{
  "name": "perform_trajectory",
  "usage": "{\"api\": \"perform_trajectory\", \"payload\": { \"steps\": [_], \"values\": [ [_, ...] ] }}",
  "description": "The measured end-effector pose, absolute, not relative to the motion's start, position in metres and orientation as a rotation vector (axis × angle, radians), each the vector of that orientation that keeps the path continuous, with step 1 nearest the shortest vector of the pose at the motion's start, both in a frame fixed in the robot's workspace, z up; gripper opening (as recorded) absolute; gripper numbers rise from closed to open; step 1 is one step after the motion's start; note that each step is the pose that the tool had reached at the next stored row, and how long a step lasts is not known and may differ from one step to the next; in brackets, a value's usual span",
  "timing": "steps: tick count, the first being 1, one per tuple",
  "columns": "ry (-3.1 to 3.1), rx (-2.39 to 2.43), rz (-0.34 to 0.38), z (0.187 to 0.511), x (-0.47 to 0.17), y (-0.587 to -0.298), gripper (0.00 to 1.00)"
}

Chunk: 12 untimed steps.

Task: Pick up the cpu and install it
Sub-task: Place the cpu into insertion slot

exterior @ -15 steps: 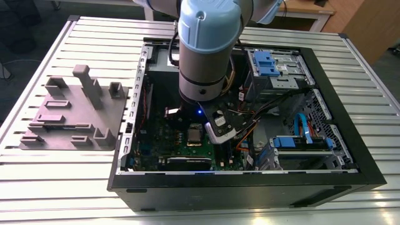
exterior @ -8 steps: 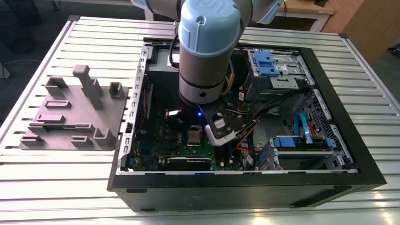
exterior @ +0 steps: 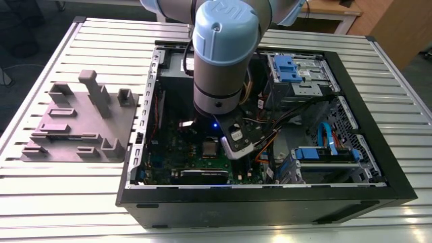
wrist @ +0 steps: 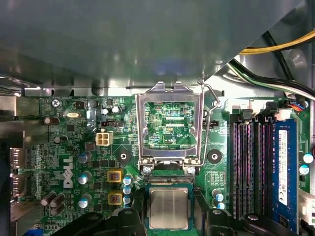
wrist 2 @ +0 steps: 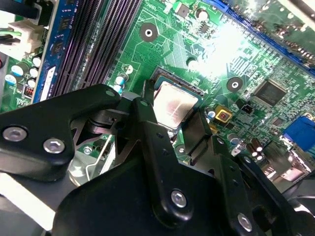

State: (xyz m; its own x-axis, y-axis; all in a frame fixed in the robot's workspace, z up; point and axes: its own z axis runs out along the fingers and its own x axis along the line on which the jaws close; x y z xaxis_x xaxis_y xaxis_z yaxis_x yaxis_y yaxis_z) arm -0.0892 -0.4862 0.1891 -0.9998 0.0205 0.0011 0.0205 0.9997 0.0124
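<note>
1. Bench (exterior: 40, 202): slatted metal top. It carries all items listed below.

2. On the exterior view's left, a grey plastic plate (exterior: 74, 121) with upright blocks lies flat on the bench. It sits just beside the computer case (exterior: 270, 207).

3. The computer case lies open side up at the centre. The green motherboard (wrist: 64, 128) is exposed in its left half as the exterior view shows it.

4. The arm (exterior: 223, 55) reaches down into the case over the motherboard.

5. The cpu (wrist: 169, 209) is a small flat square. Its top is silvery-grey metal with a dull sheen, soft reflections and rounded corners, and it has a thin darker rim. It lies level at the socket on the motherboard. Whether it is fully seated cannot be told.

6. The claw (wrist: 169, 204) is closed on the cpu. In both wrist views, 2 black fingers (wrist: 139, 204) stand against 2 opposite edges of the chip.

7. The shiny oblong socket frame (wrist: 143, 128) stands swung back, just beside the cpu. Green board shows through its window.

8. The dark memory slots (wrist: 248, 162) run beside the socket.

9. On the exterior view's right, the case holds drive bays (exterior: 294, 68) with blue fittings, and loose cables lie between them.
</note>
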Motion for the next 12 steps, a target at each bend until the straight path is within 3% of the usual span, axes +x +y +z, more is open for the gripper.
{"api": "perform_trajectory", "payload": {
  "steps": [12],
  "values": [
    [-3.140,-0.032,-0.019,0.1841,-0.0875,-0.4863,0.47]
  ]
}}
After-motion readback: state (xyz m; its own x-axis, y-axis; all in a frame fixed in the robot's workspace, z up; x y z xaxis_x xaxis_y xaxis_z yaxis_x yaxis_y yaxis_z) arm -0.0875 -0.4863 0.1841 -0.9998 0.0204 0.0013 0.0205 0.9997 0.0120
